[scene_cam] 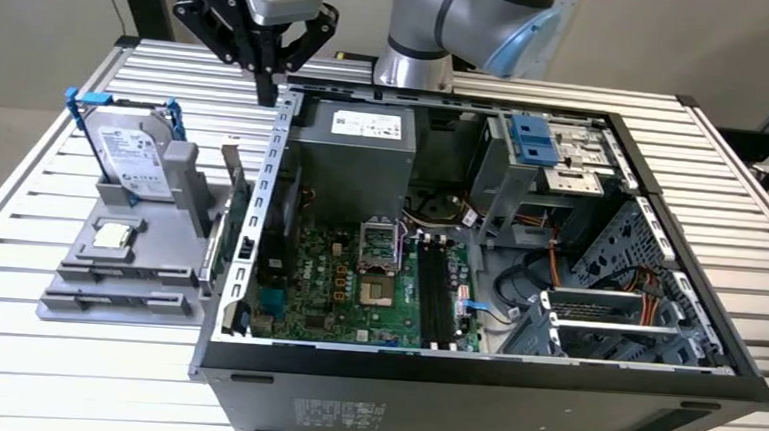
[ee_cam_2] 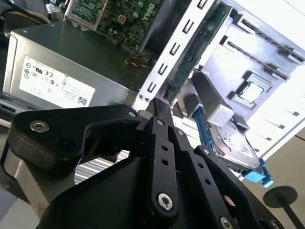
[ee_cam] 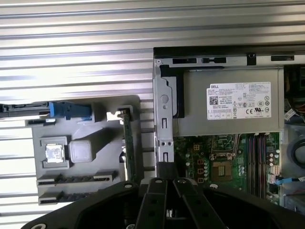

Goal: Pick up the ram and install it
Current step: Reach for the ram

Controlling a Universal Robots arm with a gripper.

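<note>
The ram (scene_cam: 237,191) is a thin stick standing on its long edge in one of the grey holder's two long low slots. It also appears in both wrist views, as the ram (ee_cam: 127,143) and the ram (ee_cam_2: 198,52). My gripper (scene_cam: 269,90) hangs above the case's back corner on the exterior view's left, higher than the ram and well behind it. Its black fingers (ee_cam_2: 159,124) lie together with nothing between them, as my gripper (ee_cam: 169,181) also shows. The motherboard's black slots (scene_cam: 434,294) lie inside the case.
The open case (scene_cam: 483,362) holds a grey power supply (scene_cam: 356,144) at the back and drive cages (scene_cam: 620,290) on the exterior view's right. The holder also carries a silver hard drive (scene_cam: 135,155) with blue rails and a small square chip (scene_cam: 116,234). Everything rests on a slatted metal table (scene_cam: 28,354).
</note>
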